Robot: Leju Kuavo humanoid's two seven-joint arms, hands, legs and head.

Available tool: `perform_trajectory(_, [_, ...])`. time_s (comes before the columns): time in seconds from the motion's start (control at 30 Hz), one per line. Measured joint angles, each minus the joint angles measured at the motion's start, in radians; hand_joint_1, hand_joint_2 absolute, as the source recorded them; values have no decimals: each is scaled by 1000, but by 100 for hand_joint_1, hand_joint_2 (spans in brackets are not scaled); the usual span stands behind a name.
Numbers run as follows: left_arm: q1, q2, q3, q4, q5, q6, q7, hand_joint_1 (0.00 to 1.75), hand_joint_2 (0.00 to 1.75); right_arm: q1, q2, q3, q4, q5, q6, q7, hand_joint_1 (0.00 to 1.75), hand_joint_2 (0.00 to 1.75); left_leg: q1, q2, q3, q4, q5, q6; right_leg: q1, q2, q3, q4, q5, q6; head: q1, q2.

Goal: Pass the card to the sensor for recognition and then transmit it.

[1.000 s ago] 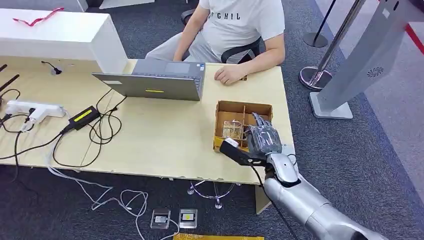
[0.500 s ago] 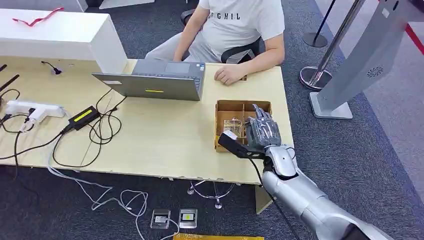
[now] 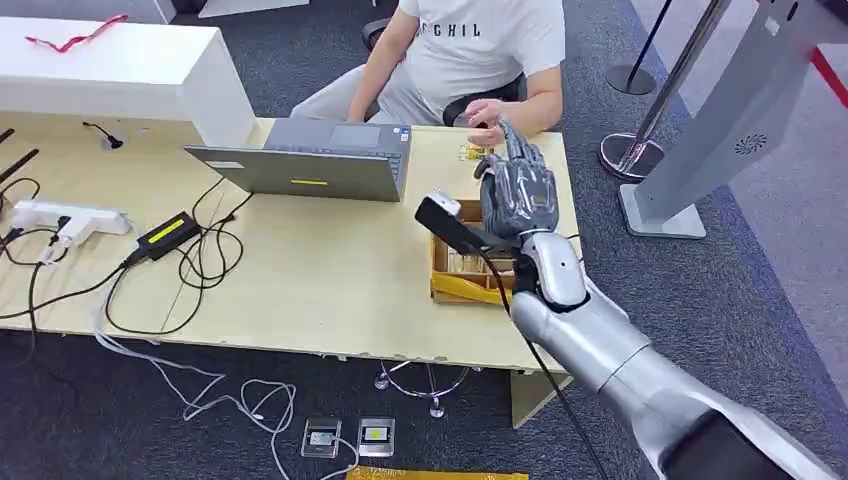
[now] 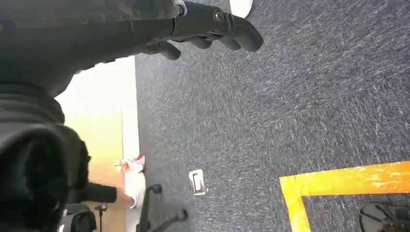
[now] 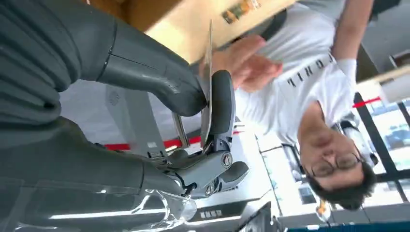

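Note:
My right hand (image 3: 517, 190) is raised above the desk's far right corner, its back toward me. The right wrist view shows its thumb and a finger (image 5: 221, 104) pinching a thin card (image 5: 208, 63) seen edge-on. The person's hand (image 3: 486, 111) is lifted just beyond my fingertips, close to the card (image 5: 244, 65). A small yellowish item (image 3: 470, 152) lies on the desk under that hand; I cannot tell whether it is the sensor. My left hand (image 4: 203, 26) hangs over the carpet, fingers loosely bent and holding nothing.
A wooden compartment box (image 3: 462, 283) sits on the desk (image 3: 320, 280) below my right forearm. A grey laptop (image 3: 310, 165) stands to its left, with cables and a power strip (image 3: 60, 220) farther left. A grey kiosk stand (image 3: 720, 120) rises on the right.
My right hand rose out of the wooden box and moved away from me toward the person. The person's hand lifted off the desk to meet it.

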Motion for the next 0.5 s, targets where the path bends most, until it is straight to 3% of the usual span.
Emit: perform_trajectory(0.5, [0,-1,-1,0,-5,-8,-18,0,0,0,-11,-1,-59,3,11,32,175,175,0,0,0,0,0,0,0,0,0,0,0,0,0,0])
